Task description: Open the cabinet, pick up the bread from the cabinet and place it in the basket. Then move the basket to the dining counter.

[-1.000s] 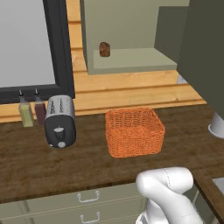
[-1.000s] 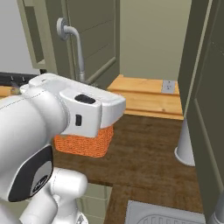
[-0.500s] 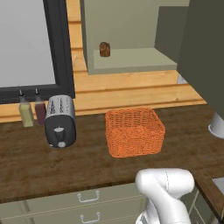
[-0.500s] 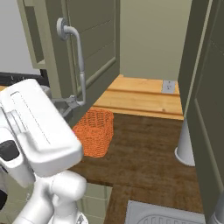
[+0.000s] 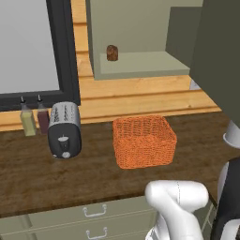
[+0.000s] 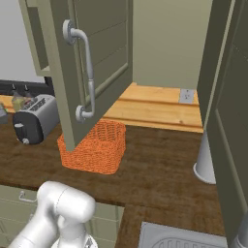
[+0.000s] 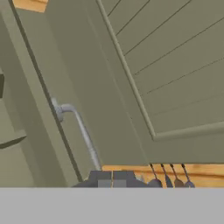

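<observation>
The olive-green cabinet [image 5: 140, 33] stands open, and its panelled door [image 6: 104, 58] with the silver bar handle [image 6: 87, 72] swings out over the worktop. On the cabinet's shelf sits the bread [image 5: 111, 52], a small dark-brown lump. Below it, the orange woven basket [image 5: 144, 140] rests on the dark wood worktop, and it also shows under the door as the basket [image 6: 94, 147]. In the hand view my gripper [image 7: 112, 178] is shut, close to the door, with the handle [image 7: 81, 131] running down to just above its tips. The dining counter is out of view.
A silver toaster [image 5: 64, 130] and two bottles [image 5: 27, 121] stand left of the basket. A second open cabinet door [image 6: 227, 121] hangs at the right, above a pale cone-shaped stand [image 6: 206, 160]. Drawers [image 5: 93, 213] front the worktop. My arm's elbow [image 5: 178, 201] is low in front.
My arm has swung down and left, uncovering the door and basket in the right base view. The gripper's fingers have come fully together. The basket and bread have not moved.
</observation>
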Available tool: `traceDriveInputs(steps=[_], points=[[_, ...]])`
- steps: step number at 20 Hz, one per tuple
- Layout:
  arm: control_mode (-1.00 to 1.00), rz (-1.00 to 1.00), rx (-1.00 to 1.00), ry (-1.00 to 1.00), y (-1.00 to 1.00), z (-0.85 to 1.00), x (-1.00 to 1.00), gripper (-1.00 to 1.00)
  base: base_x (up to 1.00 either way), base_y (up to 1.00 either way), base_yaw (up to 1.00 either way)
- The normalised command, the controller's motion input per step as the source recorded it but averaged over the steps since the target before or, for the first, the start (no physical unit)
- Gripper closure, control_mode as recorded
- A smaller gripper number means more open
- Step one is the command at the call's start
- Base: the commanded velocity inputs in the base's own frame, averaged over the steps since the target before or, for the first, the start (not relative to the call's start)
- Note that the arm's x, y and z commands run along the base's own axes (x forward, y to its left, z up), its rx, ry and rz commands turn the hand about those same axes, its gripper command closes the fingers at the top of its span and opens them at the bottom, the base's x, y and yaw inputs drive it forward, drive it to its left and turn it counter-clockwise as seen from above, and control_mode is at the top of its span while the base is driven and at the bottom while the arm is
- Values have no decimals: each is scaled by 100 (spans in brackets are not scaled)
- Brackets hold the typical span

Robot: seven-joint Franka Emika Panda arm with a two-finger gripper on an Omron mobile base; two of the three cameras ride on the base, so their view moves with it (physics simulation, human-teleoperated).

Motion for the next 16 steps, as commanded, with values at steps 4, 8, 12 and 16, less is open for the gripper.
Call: traceDriveInputs(steps=[4,8,12,16], points=[[-100,17,5,8,100,0,1,100,0,0,0],[-100,19,0,19,100,-2,38,100,0,0,0],[-100,25,0,24,97,-43,95,100,0,0,0],[-100,21,-2,38,49,-100,100,100,0,0,0]])
